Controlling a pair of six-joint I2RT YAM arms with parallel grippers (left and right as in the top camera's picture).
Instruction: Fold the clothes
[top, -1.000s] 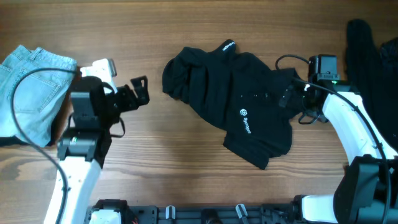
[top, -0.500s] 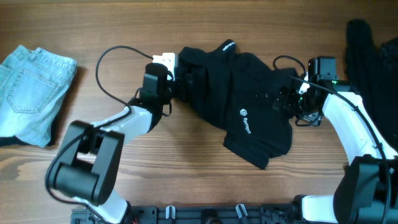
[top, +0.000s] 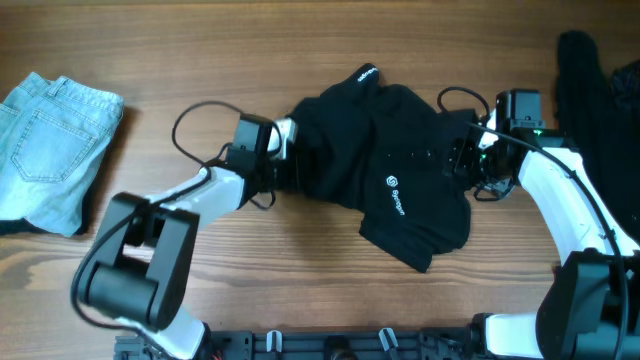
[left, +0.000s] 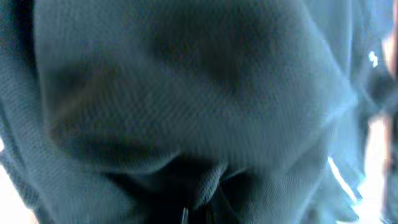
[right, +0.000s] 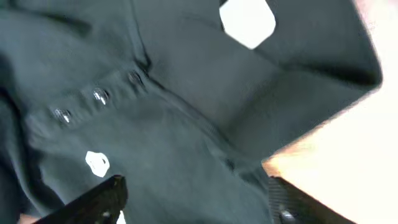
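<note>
Left arm has swung in from the table's (top: 300, 290) left side. Left fingers (top: 286, 158) now buried in the left edge of the black shirt (top: 390, 170), mid-table, which has bunched rightward. Wrist view is all fabric: the fingers are shut. Right fingers (right: 102, 198) spread wide, holding nothing, unmoved at the shirt's right edge. Judgement: grasp starting, no fold yet.

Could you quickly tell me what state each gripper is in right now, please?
Left gripper: closed; black shirt fabric fills its wrist view.
Right gripper: open, above the shirt.
</note>
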